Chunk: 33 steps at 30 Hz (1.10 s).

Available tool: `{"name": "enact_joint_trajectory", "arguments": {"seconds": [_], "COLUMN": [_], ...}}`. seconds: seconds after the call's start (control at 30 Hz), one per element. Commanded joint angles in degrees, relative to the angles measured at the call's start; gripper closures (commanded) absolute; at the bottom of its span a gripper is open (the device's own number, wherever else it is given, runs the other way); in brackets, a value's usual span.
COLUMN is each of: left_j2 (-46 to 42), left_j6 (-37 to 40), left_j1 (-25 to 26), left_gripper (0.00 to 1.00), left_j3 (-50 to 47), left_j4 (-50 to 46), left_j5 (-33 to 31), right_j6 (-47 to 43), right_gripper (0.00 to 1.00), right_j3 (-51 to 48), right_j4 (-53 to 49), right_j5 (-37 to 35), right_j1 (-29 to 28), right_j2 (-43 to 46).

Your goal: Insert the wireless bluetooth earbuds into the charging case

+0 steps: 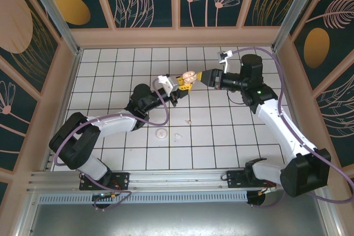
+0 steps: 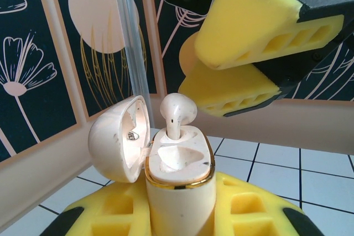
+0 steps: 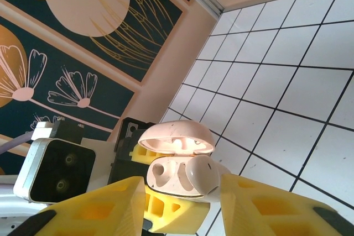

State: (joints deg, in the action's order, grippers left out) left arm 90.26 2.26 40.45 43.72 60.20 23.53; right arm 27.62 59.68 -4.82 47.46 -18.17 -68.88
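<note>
Jaws of left gripper (image 2: 180, 211) pinch charging case (image 2: 180, 192) aloft, lid open, steadying it, we judge, for insertion; right gripper (image 2: 193, 73) jaws hang spread close to one earbud (image 2: 177, 113) standing upright in its socket.

White-and-black arms (image 1: 110, 122) — yellow foam fingers (image 2: 249, 31) — lilac cables (image 1: 280, 95).

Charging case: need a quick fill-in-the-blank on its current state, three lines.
1. The charging case has its lid ___.
2. Of the left gripper and the right gripper, the case is clamped by the ___ one.
3. An earbud stands stem-down in one slot; the slot beside it is ___.

Missing words: open; left; empty.
</note>
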Motion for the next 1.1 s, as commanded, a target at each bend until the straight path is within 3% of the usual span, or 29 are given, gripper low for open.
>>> {"name": "enact_joint_trajectory", "arguments": {"seconds": [0.0, 0.2, 0.6, 1.07], "left_j2": [-0.7, -0.8, -0.7, -0.4], "left_j6": [-0.8, -0.8, -0.9, -1.2], "left_j1": [0.0, 0.0, 0.0, 0.0], "left_gripper": [0.87, 0.87, 0.87, 0.87], "left_j3": [1.3, 1.3, 1.2, 1.4], "left_j4": [2.5, 2.6, 2.5, 2.2], "left_j5": [0.7, 0.8, 0.4, 0.1], "right_j6": [0.4, 0.5, 0.4, 0.8], "right_gripper": [0.6, 0.59, 0.71, 0.77], "right_j3": [-0.3, -0.4, -0.5, -0.7], "right_j4": [2.4, 2.8, 2.3, 2.5], "right_j5": [1.2, 1.4, 1.6, 1.3], "right_j1": [-0.6, -0.9, -2.1, -3.4], "right_j2": [-0.6, -1.0, -0.1, 0.3]}}
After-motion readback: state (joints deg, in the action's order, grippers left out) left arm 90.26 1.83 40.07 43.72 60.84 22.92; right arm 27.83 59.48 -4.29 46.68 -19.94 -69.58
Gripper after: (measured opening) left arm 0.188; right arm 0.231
